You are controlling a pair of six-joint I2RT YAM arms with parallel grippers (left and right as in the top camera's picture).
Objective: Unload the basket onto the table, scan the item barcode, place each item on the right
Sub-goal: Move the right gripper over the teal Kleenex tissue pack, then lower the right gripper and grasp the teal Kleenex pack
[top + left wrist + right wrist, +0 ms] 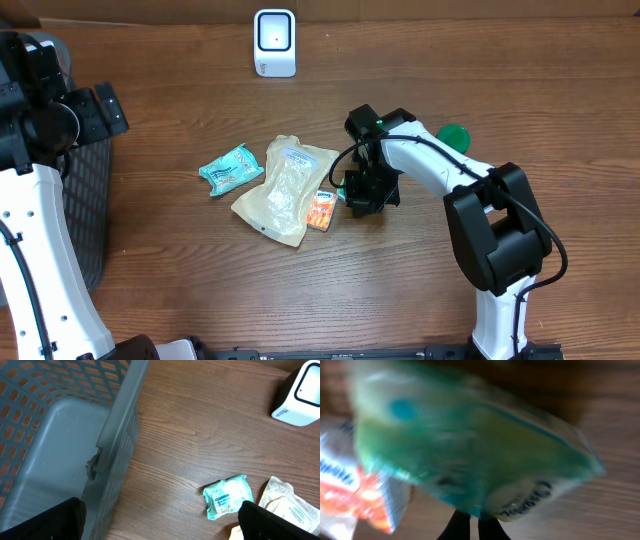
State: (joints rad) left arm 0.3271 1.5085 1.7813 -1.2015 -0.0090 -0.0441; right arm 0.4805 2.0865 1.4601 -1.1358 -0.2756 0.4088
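In the right wrist view, my right gripper (474, 529) is shut on the edge of a blurred green and teal packet (470, 450) that fills most of the frame. Seen from overhead, that gripper (362, 192) sits low over the table right of the orange packet (322, 210), and the held packet is mostly hidden under it. The white scanner (274, 42) stands at the far edge of the table. My left gripper (160, 530) is open and holds nothing, up by the basket; its fingers (45, 520) frame the bottom corners of the left wrist view.
A cream pouch (285, 190) and a teal wipes packet (230, 168) lie left of the orange packet. A grey mesh basket (90, 200) stands at the left edge. A green round object (455, 135) lies behind the right arm.
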